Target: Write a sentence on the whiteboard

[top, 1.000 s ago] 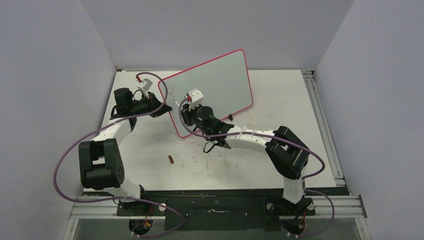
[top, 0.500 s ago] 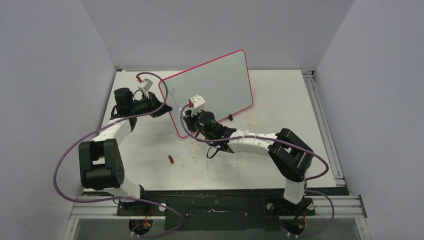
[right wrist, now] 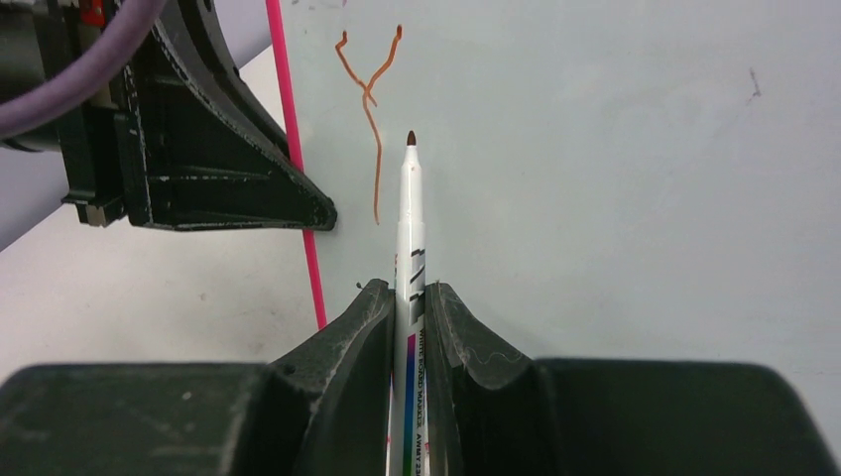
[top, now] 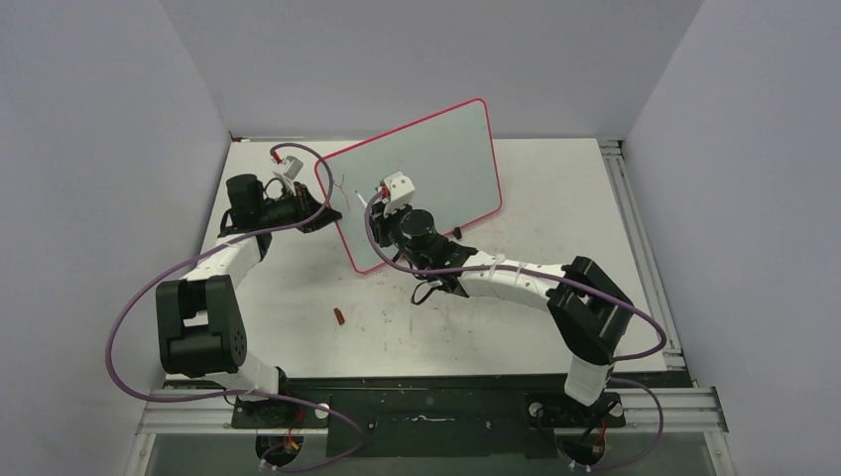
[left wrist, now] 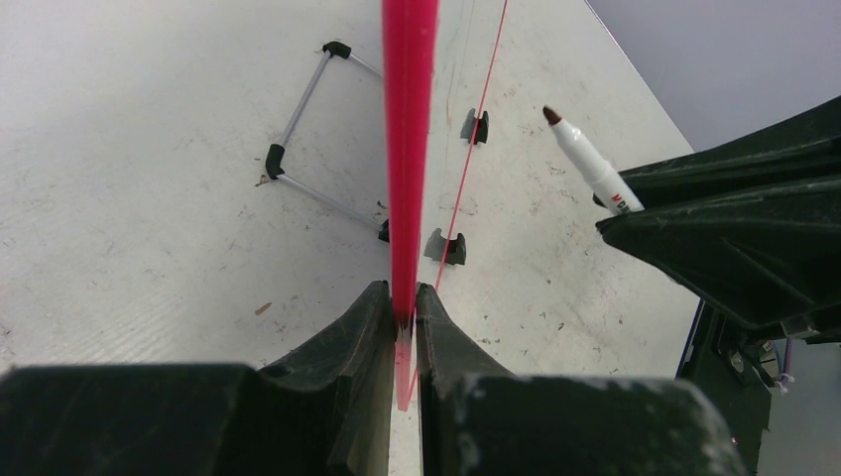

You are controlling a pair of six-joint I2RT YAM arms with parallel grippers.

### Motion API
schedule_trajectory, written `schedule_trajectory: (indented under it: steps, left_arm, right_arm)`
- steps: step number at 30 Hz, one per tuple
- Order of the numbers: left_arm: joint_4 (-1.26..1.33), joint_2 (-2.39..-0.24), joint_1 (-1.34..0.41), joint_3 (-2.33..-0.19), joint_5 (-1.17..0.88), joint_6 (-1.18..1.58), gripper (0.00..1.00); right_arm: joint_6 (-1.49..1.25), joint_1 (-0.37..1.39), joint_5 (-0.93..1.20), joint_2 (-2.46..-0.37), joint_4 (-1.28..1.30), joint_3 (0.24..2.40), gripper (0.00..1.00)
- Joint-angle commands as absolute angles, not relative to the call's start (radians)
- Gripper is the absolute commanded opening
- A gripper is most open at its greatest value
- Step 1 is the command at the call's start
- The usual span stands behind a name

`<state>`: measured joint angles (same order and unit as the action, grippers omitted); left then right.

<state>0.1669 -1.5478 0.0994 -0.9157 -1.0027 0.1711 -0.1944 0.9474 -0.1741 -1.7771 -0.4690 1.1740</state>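
Left gripper [left wrist: 404, 297]: jaws pinching the whiteboard's pink left rim, probably to steady it against the pen's push
Whiteboard [top: 446, 159]: stands tilted at the table's far middle on black clip feet; its back is hidden from above
Sentence [right wrist: 378, 169]: only a reddish "Y" beside the left rim; barely legible from above
Right gripper [right wrist: 409, 297]: jaws clamped on the marker [right wrist: 408, 213]; tip aimed just right of the Y; contact cannot be told
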Motion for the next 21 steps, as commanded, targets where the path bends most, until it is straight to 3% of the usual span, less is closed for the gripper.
schedule_trajectory:
  steps: [1,21]
  left_arm:
    - [0.152,-1.524,0.097,-0.946,-0.99,0.16,0.0]
    - [0.15,-1.526,0.098,-0.948,-0.991,0.161,0.0]
  right_arm:
    - [-0.186,0.934,-0.168,-1.79,-0.51,1.242,0.05]
    - [-0.193,0.921,-0.151,-1.851,-0.488,1.291,0.05]
